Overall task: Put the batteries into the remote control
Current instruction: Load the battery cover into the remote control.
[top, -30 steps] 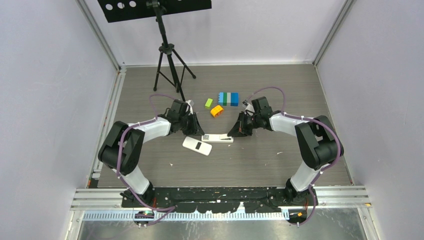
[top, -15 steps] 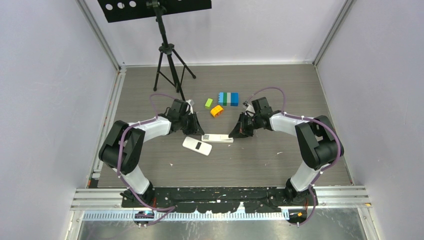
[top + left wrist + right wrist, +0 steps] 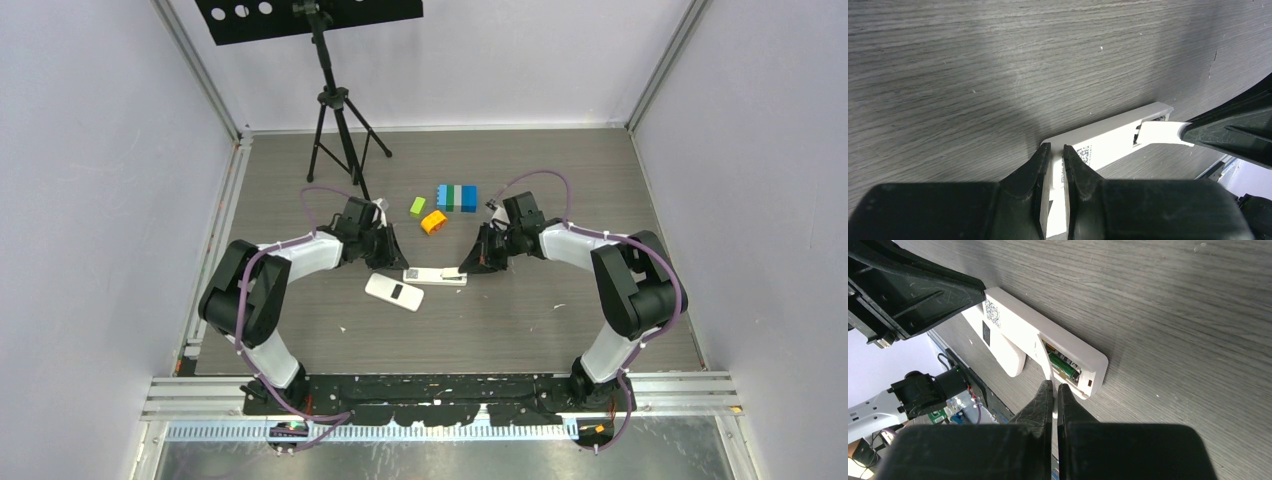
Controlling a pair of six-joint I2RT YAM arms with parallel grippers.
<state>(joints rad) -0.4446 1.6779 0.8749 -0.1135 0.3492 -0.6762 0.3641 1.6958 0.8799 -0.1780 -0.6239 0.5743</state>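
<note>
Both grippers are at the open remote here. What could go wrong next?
The right gripper pinches the thin battery cover by one edge; it could slip or twist before seating.
The left gripper grips the remote only at its other end, so a push may pivot it.
The battery lies exposed in the open compartment; a skewed cover might snag on it.

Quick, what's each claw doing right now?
Left claw: closed, pinching the end of the white remote.
Right claw: closed, pinching the thin white battery cover.
</note>
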